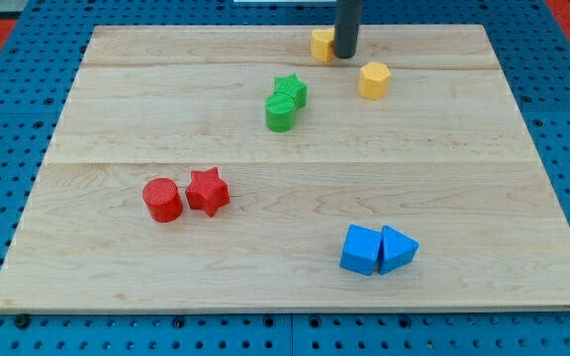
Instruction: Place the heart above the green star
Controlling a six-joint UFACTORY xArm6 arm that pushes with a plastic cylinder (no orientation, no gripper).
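My tip (345, 55) stands near the view's top edge of the wooden worktop (463, 178), touching or just beside the right flank of the yellow heart (322, 44), which the rod partly hides. So little of that heart shows that I cannot tell which way its point faces or how its long axis runs. There is no hand on this arm, only the straight dark rod, so nothing is open, closed or gripping. The green star (291, 89) lies below and a little to the view's left of the heart, apart from it, and touches a green cylinder (280, 113) at its lower left; together the pair runs diagonally from upper right to lower left. A yellow hexagonal block (374, 79) sits to the view's right of the star and below right of my tip. Well apart, at lower left, a red cylinder (163, 200) touches a red star (208, 191). At lower right a blue cube (361, 249) touches a blue triangular block (398, 248).
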